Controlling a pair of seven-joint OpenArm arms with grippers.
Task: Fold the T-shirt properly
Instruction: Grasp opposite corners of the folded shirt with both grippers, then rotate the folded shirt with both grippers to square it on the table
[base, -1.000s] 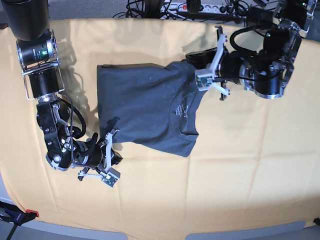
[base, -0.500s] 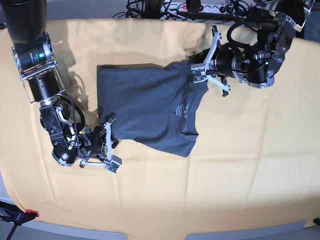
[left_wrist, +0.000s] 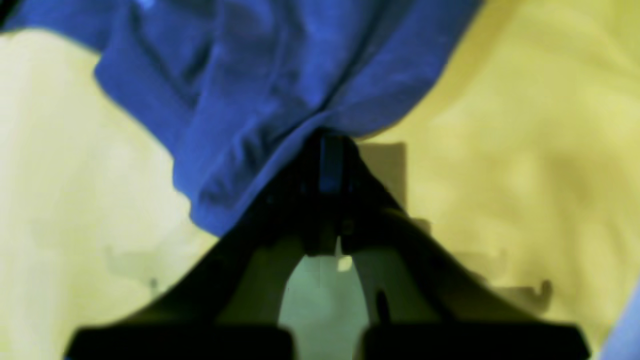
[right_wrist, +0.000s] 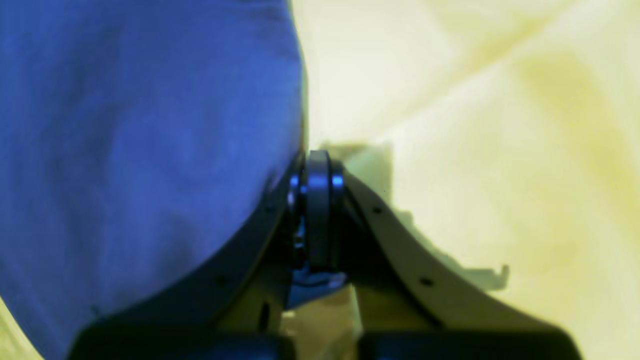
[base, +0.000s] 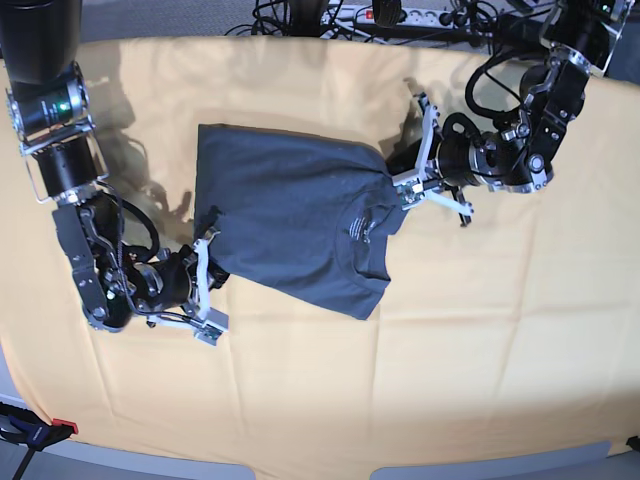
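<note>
Left wrist view: my left pincer (left_wrist: 327, 145) is pinching a bunched edge of the T-shirt (left_wrist: 260, 85), frame centre.

Right wrist view: my right pincer (right_wrist: 317, 170) is clamping the shirt's edge, fabric filling frame left.

Base view: shirt is lying mid-frame on the yellow-orange cloth (base: 480, 330) covering the surface.

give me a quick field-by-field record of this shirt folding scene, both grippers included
surface: yellow-orange tablecloth
garment: T-shirt, dark slate-blue, partly folded, collar and neck label facing up
left gripper: shut on the T-shirt, fabric bunched at its tips near the collar side
right gripper: shut on the T-shirt at the opposite edge
shirt state: stretched between the two grippers
background: cables and power strip beyond the far table edge
</note>
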